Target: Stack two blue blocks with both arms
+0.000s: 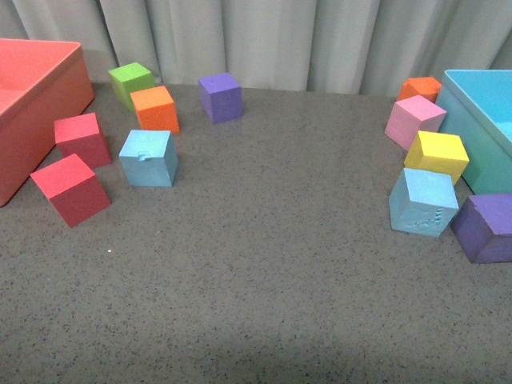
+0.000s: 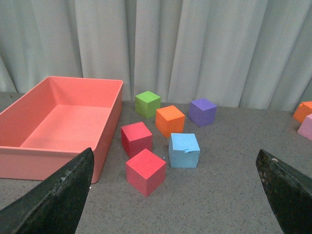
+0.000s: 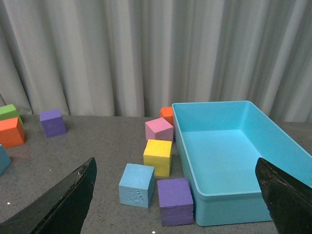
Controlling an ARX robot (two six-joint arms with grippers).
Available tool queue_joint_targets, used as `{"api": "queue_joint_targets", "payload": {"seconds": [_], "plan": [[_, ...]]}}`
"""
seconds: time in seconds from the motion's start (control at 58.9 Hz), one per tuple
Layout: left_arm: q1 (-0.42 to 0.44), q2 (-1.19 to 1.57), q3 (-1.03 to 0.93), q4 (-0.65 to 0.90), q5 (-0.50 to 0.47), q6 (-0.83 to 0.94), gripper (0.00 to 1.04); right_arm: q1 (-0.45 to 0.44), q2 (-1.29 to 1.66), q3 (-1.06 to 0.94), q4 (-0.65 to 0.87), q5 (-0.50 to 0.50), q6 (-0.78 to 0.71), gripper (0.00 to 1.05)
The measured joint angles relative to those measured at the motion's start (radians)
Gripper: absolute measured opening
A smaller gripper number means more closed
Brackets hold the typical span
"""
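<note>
We find the notched blue block (image 1: 149,158) at ten o'clock on the grey table (image 1: 256,280) in the front view, with an orange cube (image 1: 155,109) at its twelve and a red cube (image 1: 82,138) at its nine. Well apart from it, at three o'clock, sits the embossed blue block (image 1: 422,202), with a yellow cube (image 1: 437,155) at its twelve and a purple cube (image 1: 485,227) just beside it at its four. We see the left claw (image 2: 174,152) and the right claw (image 3: 175,160) both spread wide, gripping nothing.
</note>
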Motion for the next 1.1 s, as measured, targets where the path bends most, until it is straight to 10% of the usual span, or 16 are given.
{"api": "queue_joint_targets", "payload": {"seconds": [0.238, 0.373, 0.628, 1.103], "plan": [[0.0, 0.0, 0.0, 0.0, 0.0, 0.0, 0.98, 0.0, 0.0, 0.0, 0.0, 0.0, 0.0, 0.95], [0.0, 0.0, 0.0, 0.0, 0.0, 0.0, 0.98, 0.127, 0.162, 0.04, -0.016, 0.356, -0.171, 0.95], [0.0, 0.0, 0.0, 0.0, 0.0, 0.0, 0.98, 0.114, 0.93, 0.292, 0.317, 0.253, -0.014, 0.95], [0.0, 0.0, 0.0, 0.0, 0.0, 0.0, 0.98, 0.172, 1.832, 0.924, -0.023, 0.09, 0.339, 0.95]]}}
